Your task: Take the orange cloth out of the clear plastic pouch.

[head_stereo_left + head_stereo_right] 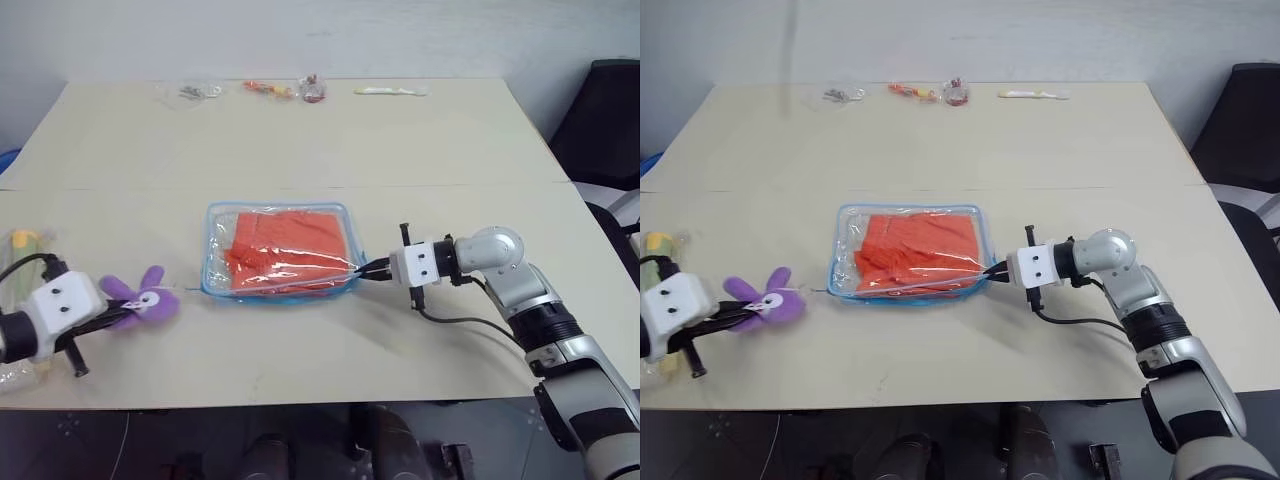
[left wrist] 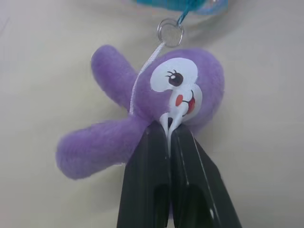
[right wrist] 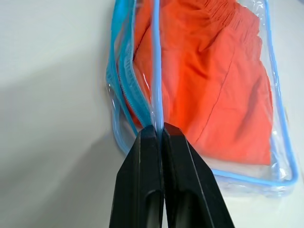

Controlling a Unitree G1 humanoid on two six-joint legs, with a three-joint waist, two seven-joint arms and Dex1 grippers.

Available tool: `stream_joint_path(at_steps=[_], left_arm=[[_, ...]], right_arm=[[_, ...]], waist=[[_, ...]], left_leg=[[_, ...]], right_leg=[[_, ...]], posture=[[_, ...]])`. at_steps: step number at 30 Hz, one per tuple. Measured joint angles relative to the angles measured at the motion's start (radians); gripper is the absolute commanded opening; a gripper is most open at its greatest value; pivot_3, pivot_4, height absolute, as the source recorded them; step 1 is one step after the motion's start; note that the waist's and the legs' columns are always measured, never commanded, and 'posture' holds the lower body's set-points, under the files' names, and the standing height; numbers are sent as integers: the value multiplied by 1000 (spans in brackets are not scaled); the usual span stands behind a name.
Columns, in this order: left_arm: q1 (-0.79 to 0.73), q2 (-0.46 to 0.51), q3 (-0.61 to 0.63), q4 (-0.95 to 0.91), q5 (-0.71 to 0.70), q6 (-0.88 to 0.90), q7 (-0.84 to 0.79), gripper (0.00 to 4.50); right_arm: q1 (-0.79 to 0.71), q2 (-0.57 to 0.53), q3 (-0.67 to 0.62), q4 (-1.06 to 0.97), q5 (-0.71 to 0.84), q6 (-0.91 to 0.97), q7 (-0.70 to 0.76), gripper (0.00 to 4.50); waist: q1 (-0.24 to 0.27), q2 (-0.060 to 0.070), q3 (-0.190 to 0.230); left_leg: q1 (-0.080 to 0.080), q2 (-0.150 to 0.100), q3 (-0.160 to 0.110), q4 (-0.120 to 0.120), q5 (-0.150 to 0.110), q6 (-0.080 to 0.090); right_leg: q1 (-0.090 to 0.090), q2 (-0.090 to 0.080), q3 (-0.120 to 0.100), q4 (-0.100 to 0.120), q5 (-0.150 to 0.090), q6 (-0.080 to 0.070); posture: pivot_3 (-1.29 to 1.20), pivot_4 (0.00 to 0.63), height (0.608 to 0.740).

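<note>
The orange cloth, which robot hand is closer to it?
Right. The right gripper is shut on the edge of the clear plastic pouch that holds the orange cloth. The left gripper is off to the pouch's other side, shut on the purple plush bunny.

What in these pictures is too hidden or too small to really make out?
- The small items at the table's far edge, head views: too small to identify.
- The yellow-green thing at the left edge, head views: cut off by the frame.
- The orange cloth in the clear plastic pouch, right wrist view: its far end is cut off by the frame.
</note>
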Motion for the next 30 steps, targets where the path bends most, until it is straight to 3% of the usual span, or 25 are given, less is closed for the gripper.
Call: stream_joint_path(at_steps=[7, 11, 12, 16, 20, 26, 30], left_arm=[[33, -10, -11, -45, -14, 15, -3, 2966], [59, -5, 52, -69, -37, 45, -28, 4286], [72, 2, 76, -85, -53, 60, -43, 4462], [111, 73, 206, -175, -152, 187, -155, 4462], [-5, 151, 218, -241, -221, 269, -158, 4462], [-186, 168, -94, -259, -78, 145, -15, 4462], [-265, 137, -278, -152, 81, -13, 62, 4462]], right_arm=[[53, -1, -8, -115, 42, 140, 14, 3184], [101, -30, -37, -213, 85, 245, 20, 4500], [119, -43, -49, -247, 105, 278, 22, 4500], [215, -119, -120, -453, 245, 497, 39, 4500], [304, -159, -190, -645, 393, 713, 7, 4500], [339, -152, -207, -747, 418, 814, -75, 4500], [355, -142, -210, -779, 424, 840, -109, 4500]], waist=[[0, 0, 0], [2, 0, 0], [4, 0, 0], [8, 0, 0], [11, 0, 0], [3, 1, 0], [4, 1, 0]], left_leg=[[0, 0, 0, 0, 0, 0], [0, 1, 0, 0, 0, 0], [0, 1, 0, 0, -1, 0], [-1, 1, -1, 0, -1, 0], [-1, 0, -1, 0, -2, -1], [0, 0, 3, -2, -2, -1], [0, 1, 5, -2, -2, -1]], right_leg=[[0, 0, 0, 0, 0, 0], [0, 0, 0, 0, 0, 0], [0, 0, -1, -1, 0, 0], [0, 0, -1, -1, 0, 0], [2, 0, 0, -1, 0, 0], [1, 2, 2, 0, 0, 0], [0, 3, 2, 0, 0, -1]], posture=[[0, 150, 740], [0, 150, 740], [0, 150, 740], [0, 150, 740], [0, 150, 740], [0, 150, 740], [0, 150, 740]])
